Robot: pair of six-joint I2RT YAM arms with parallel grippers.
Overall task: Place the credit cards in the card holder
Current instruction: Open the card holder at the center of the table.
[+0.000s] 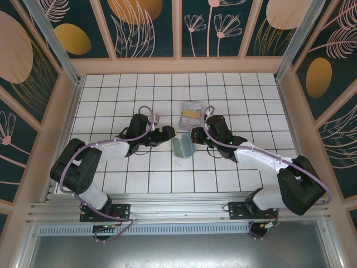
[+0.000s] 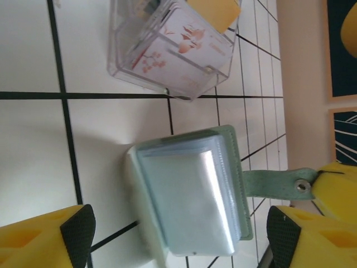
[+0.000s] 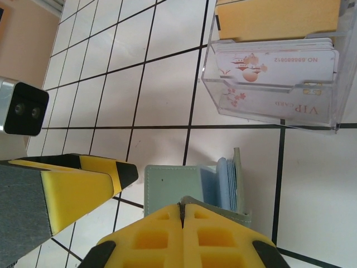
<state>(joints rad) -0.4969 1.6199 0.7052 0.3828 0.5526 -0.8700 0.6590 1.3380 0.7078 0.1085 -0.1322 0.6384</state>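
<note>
— White-tiled table (image 1: 111,106), ringed by flower-patterned walls (image 1: 223,28): what is being kept on it?

— A clear box (image 3: 268,109) is being stood near the middle. The credit cards (image 3: 276,61) are being held upright in it, with pale glossy ones in front and one orange card (image 3: 279,19) behind them.

— And where is the card holder (image 1: 183,147) being kept?

— Just beside the box, on the near side, with a gap being left between the two. It is being shown opened, with a stack of clear blue-grey sleeves (image 2: 195,195) exposed. Whether anything is being carried in them cannot be told.

— How is it being gripped?

— Its green strap (image 2: 268,184) is being pinched by the right gripper (image 3: 183,211), whose jaws are being pressed together on it. The left gripper (image 2: 181,226) is being held just beside the holder with its jaws spread wide. In the left wrist view the holder is being framed between the two fingers, and neither is being seen to touch it.
</note>
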